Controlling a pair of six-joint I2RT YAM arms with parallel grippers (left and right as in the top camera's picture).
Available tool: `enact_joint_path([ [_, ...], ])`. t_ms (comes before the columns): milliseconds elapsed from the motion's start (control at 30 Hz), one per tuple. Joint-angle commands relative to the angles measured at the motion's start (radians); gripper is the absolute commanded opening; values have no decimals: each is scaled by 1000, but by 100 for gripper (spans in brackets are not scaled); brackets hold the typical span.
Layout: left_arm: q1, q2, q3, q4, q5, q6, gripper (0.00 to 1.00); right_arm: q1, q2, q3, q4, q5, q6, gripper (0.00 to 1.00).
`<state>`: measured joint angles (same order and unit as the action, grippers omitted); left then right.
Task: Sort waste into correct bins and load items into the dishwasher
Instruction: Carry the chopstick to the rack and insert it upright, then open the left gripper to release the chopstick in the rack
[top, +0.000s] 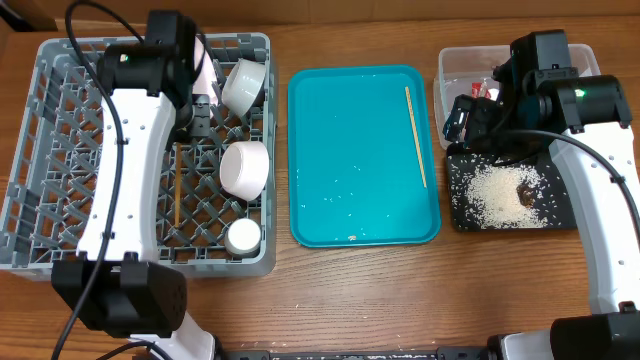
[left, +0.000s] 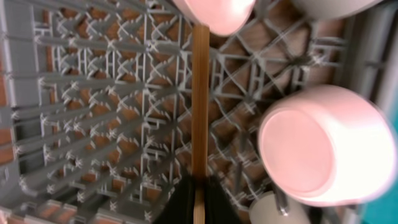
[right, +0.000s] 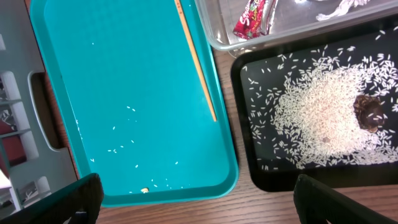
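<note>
While my left tool (left: 199, 205) is clenched narrowly on a chopstick (left: 200, 99) lying along the dish rack (left: 93, 124) ahead of it, I'd settle it flat, clear of the bowl (left: 323, 143) to its right, before letting go. My right tool (right: 196, 202) hangs wide open and empty, the second chopstick (right: 198, 62) on the teal tray (right: 124, 93) ahead.

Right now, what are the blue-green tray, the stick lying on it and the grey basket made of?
The teal tray looks like smooth plastic: even colour, moulded rounded rim, slight sheen. The stick looks like bare wood or bamboo: pale tan, matte, thin. The grey rack looks like hard plastic: moulded open lattice, dull finish.
</note>
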<state>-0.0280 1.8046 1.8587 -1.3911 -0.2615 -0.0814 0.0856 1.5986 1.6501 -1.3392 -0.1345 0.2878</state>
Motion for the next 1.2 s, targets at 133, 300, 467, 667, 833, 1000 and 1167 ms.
enact_joint_path([
  [133,74,-6,-204,243,98,243,4,0,-3,5,2,-8,-1,100],
  [300,69,-5,-293,341,98,265,4,0,-3,5,2,-8,-1,100],
  [467,66,-5,-308,350,99,196,24,0,-3,5,2,-8,-1,100],
  [667,66,-5,-294,346,99,100,44,0,-3,5,2,-8,-1,100],
  [833,66,-5,-211,280,161,-2,43,0,-3,5,2,-8,-1,100],
  [1000,46,-5,-45,172,310,-24,40,0,-3,5,2,-8,-1,100],
  [1167,-23,-5,58,135,341,-24,40,0,-3,5,2,-8,-1,100],
])
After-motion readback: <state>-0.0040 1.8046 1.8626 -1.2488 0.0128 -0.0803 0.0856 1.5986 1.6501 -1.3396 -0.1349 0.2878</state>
